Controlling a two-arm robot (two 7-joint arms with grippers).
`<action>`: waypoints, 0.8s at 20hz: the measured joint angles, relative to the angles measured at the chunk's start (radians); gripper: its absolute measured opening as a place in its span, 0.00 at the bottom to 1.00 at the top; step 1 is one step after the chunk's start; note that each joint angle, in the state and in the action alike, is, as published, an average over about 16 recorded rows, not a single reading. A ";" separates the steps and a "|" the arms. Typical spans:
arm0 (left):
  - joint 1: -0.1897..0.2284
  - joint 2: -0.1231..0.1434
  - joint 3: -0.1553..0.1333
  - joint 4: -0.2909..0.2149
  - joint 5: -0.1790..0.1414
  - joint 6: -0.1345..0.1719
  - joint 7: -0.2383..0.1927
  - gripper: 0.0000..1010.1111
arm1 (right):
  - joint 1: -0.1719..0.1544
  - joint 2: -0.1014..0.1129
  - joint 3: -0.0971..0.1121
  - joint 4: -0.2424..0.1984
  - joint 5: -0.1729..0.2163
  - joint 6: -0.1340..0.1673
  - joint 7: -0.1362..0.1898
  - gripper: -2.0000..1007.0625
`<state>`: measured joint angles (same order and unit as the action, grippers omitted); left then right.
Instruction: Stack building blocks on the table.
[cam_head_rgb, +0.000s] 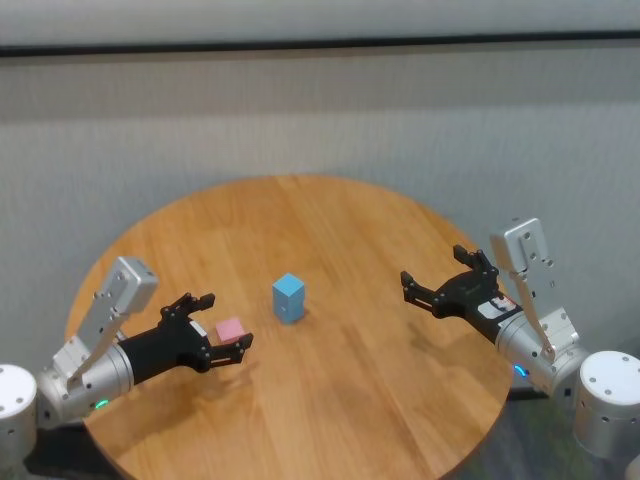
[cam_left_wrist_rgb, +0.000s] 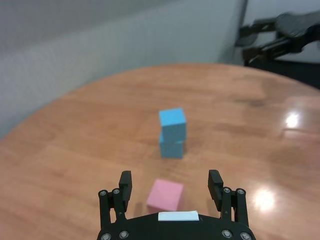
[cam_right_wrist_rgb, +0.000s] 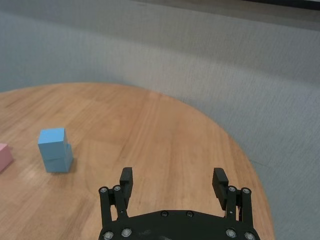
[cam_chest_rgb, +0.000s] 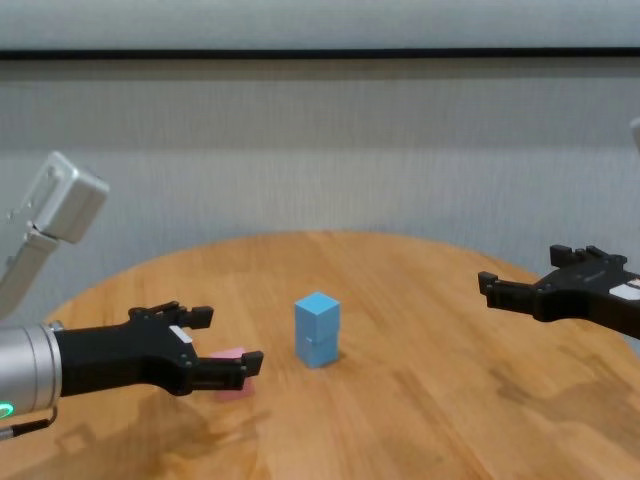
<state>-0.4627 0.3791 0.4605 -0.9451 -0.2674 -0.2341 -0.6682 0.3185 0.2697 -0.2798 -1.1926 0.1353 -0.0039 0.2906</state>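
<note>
Two light blue building blocks are stacked one on the other near the middle of the table (cam_head_rgb: 360, 400); the stack shows in the head view (cam_head_rgb: 288, 297), the left wrist view (cam_left_wrist_rgb: 172, 132), the right wrist view (cam_right_wrist_rgb: 55, 150) and the chest view (cam_chest_rgb: 316, 328). The pink block (cam_head_rgb: 231, 329) rests on the table to the stack's left. My left gripper (cam_head_rgb: 222, 322) is open and low, with the pink block (cam_left_wrist_rgb: 165, 195) between its fingers, apart from both. My right gripper (cam_head_rgb: 433, 265) is open and empty, held above the table's right side.
A grey wall runs behind the round table. The table's far edge curves well behind the stack. My right gripper also shows far off in the left wrist view (cam_left_wrist_rgb: 280, 35). Bare wood lies between the stack and my right gripper (cam_right_wrist_rgb: 173, 175).
</note>
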 joint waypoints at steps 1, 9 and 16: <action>0.000 -0.001 0.001 0.000 0.004 0.003 0.004 0.99 | 0.000 0.000 0.000 0.000 0.000 0.000 0.000 0.99; 0.001 -0.006 0.009 -0.002 0.035 0.025 0.034 0.99 | 0.000 0.000 0.000 0.000 0.001 0.000 0.000 0.99; -0.007 -0.019 0.008 0.021 0.047 0.021 0.038 0.99 | 0.001 -0.001 0.000 0.000 0.001 0.000 0.000 0.99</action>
<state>-0.4693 0.3600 0.4683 -0.9243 -0.2205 -0.2127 -0.6299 0.3191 0.2691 -0.2798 -1.1925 0.1364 -0.0039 0.2907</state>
